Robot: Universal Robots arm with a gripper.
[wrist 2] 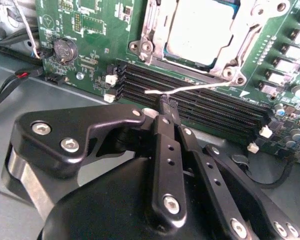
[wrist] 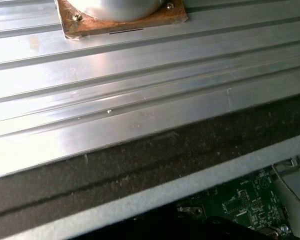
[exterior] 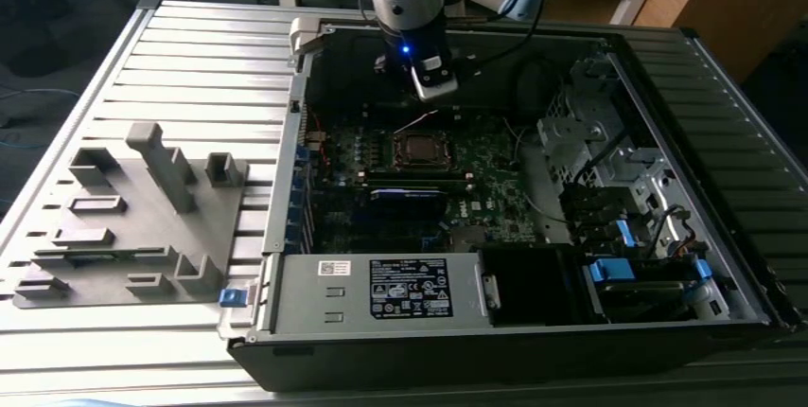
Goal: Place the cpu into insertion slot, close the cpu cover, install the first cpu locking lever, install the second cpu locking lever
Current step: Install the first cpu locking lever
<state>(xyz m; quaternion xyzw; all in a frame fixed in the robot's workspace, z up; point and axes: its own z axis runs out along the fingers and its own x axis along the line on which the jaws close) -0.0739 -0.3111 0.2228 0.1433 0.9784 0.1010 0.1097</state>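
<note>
My claw [wrist 2: 167, 106] is narrow, fingers drawn together, its tip right at a thin silver locking lever [wrist 2: 205, 87] that lies above the black memory slots [wrist 2: 215, 110]; whether I pinch that wire I cannot tell. Just beyond, the cpu [wrist 2: 200, 30] lies flat in the insertion slot [exterior: 417, 149] near the motherboard's [wrist 2: 90, 30] middle, the cpu cover [wrist 2: 252, 22] down around it; the open computer case [exterior: 505, 355] lies on the slatted bench [exterior: 189, 66] toward its edge at the exterior view's right, a grey fixture [exterior: 139, 208] near the opposite edge.
</note>
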